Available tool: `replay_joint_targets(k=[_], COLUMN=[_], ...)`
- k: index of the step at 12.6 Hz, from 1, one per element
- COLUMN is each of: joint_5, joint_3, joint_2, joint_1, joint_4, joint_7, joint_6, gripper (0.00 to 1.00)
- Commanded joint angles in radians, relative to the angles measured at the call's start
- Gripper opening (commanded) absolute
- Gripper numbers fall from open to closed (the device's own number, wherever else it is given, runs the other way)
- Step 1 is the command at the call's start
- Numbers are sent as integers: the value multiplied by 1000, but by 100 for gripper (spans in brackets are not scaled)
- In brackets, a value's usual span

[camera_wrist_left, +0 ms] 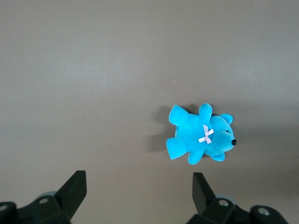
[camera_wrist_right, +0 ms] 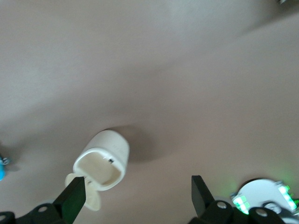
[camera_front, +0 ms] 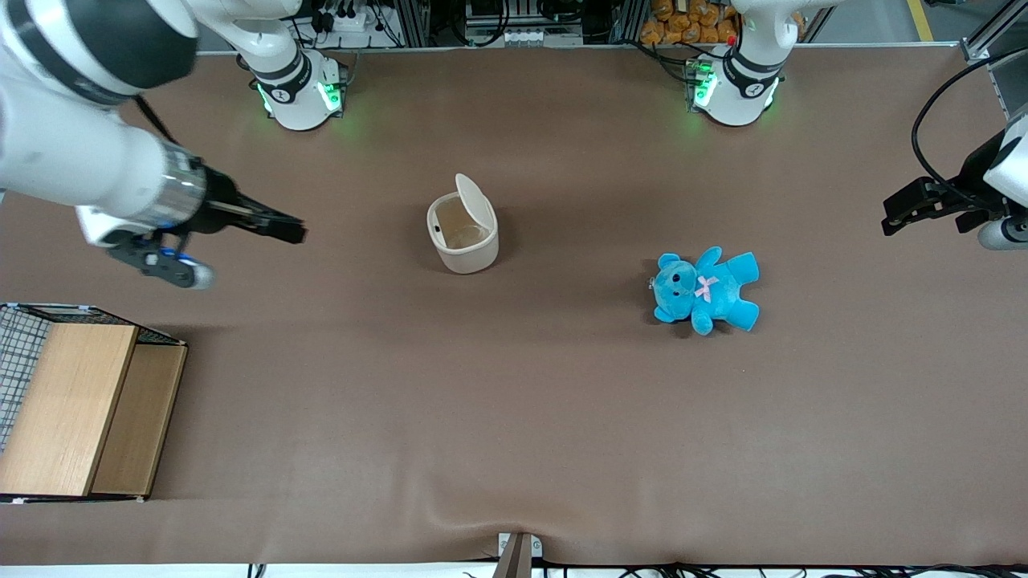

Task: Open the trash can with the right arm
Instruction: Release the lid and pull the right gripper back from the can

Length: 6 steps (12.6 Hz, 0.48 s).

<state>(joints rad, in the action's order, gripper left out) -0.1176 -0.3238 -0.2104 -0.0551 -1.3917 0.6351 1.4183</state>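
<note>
The cream-white trash can stands near the middle of the table with its flat lid swung up and its inside showing. In the right wrist view the trash can shows its open mouth, the lid hanging off the rim. The right arm reaches in from the working arm's end of the table. Its black gripper hovers above the table, well apart from the can, toward the working arm's end. The gripper is open, its fingers spread wide with nothing between them.
A blue teddy lies on the brown table toward the parked arm's end, also seen as the teddy. A wooden box with a wire mesh basket sits near the front camera at the working arm's end. Arm bases stand along the table edge farthest from the camera.
</note>
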Motion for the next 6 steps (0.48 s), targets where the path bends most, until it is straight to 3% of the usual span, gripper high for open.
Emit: replay_joint_targets(k=[1, 4, 6], joint_5=[61, 62, 62], joint_3=[63, 190, 236], joint_2=[64, 137, 193], joint_1=[-2, 8, 15], joint_4=[-9, -12, -18], joint_7=[-160, -393, -439], joint_6=[-18, -56, -90], gripper=[100, 100, 100])
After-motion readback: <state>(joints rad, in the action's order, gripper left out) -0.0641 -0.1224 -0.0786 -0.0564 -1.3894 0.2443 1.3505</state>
